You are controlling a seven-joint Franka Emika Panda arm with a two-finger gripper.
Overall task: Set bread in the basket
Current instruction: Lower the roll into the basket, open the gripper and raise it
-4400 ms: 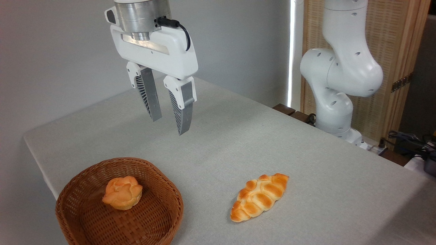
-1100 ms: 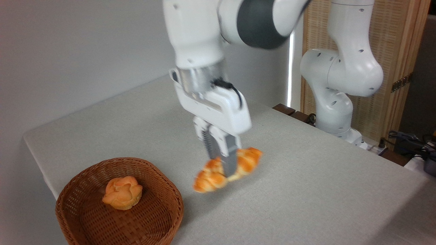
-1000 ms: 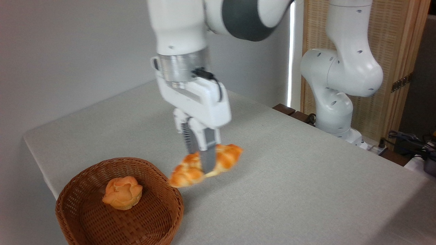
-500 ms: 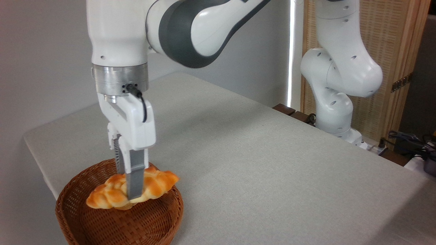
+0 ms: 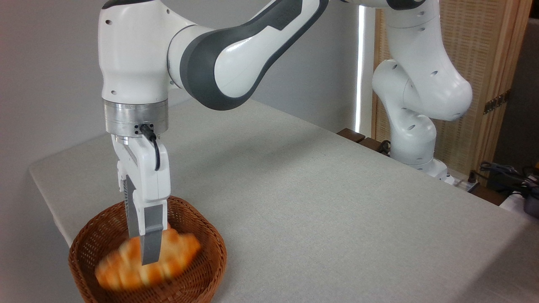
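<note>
Item: one bread, a long golden-orange loaf, blurred in this view, lying inside the basket and spanning most of its hollow from the lower left toward the right rim. Item: one round woven basket, reddish brown, at the near left corner of the grey surface. Item: one gripper, pointing straight down into the basket with its grey jaws across the middle of the loaf; only the near jaw shows plainly, and the pair is opening and has let go of the bread. The small bun is not visible; whether it lies under the loaf cannot be told. Condition: the loaf sits low within the rim, so the task appears nearly complete. Handling note: the step in hand is judged to be the release. It would go best with the jaws parting fully while low over the basket floor, then a straight vertical lift clear of the rim, since a sideways pull could catch the wicker and drag or tip the basket toward the edge of the surface.
</note>
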